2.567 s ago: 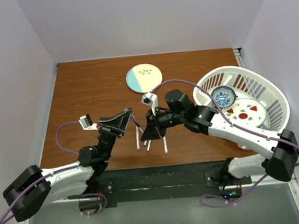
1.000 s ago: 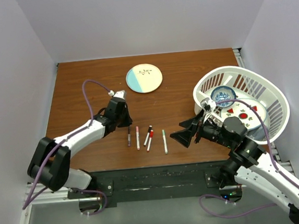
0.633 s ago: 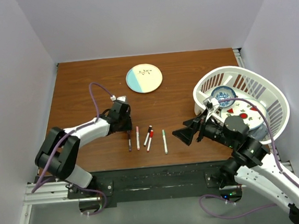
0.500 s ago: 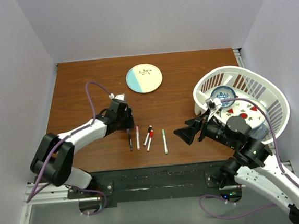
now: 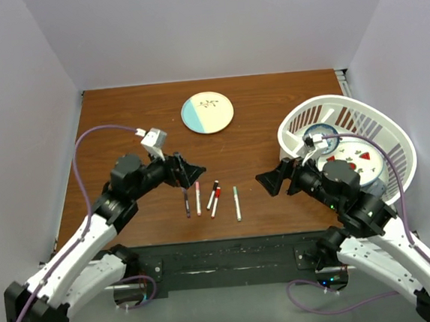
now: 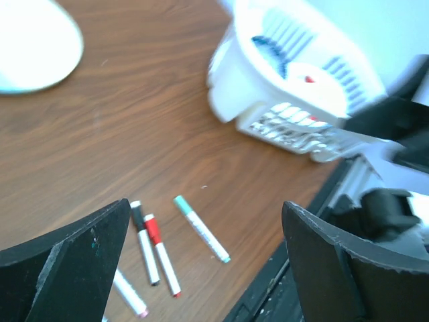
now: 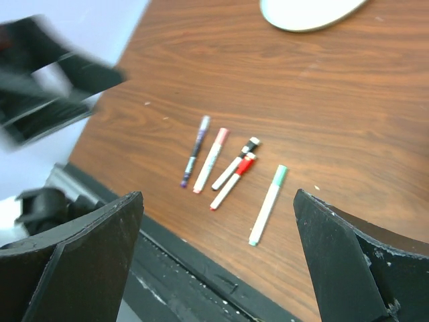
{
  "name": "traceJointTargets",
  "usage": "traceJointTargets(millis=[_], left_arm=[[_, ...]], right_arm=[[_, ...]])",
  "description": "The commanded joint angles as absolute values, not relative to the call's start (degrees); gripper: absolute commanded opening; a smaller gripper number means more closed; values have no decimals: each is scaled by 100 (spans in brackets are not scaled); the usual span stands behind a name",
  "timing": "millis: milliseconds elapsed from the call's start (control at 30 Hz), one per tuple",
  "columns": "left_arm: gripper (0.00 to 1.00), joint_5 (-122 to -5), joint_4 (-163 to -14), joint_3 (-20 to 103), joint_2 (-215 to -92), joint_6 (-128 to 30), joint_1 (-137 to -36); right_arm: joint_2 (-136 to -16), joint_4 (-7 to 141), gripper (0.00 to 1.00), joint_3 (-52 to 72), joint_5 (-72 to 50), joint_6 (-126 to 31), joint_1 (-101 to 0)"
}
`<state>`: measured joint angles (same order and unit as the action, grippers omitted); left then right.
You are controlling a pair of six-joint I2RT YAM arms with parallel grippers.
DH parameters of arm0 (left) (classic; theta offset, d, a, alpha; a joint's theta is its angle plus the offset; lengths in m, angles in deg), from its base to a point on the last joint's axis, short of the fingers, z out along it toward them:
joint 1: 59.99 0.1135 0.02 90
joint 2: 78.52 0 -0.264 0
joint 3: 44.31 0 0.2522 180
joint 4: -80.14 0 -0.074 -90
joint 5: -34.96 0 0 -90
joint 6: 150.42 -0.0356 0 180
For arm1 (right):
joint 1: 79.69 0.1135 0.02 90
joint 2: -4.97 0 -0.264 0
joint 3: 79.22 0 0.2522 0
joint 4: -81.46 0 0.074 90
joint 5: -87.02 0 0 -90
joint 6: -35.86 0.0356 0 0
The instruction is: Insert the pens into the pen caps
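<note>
Pens (image 7: 211,160): five in a row on the table by the near edge, around its middle; each looks capped.
Purple pen (image 5: 186,203): left end of the row, lying free.
Left gripper (image 5: 196,172): fingers spread, empty; half a second ago it sat low over the purple pen, now raised and drawn back.
Right gripper (image 5: 267,183): fingers spread, empty, right of the row, moved aside from over the pens.
Meaning: last pen released; task seems finished.
Basket (image 5: 346,104): right edge, unmoved.
Plate (image 5: 207,113): far middle, unmoved.

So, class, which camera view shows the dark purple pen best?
Right wrist: the dark purple pen lies whole, unobstructed, leftmost of the row. Top external shows it only as a thin dark line; left wrist doesn't show it.
</note>
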<state>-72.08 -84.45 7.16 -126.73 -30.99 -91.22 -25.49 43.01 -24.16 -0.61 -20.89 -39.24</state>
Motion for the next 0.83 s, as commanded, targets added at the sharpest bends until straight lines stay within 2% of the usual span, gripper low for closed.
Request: traceJointTargets(millis=[0, 200, 800], left_arm=[[100, -7956, -9594, 31, -11845, -2931, -9128], [100, -7903, -9744, -137, -11421, -2895, -9128], [100, -8079, -9840, -111, -11535, -2816, -9128]], right_arm=[[-2904, 3992, 99, -2037, 660, -1872, -3917], [-3010, 4500, 99, -2195, 433, -1898, -3917], [-3045, 4642, 99, -2186, 291, -2074, -3917]])
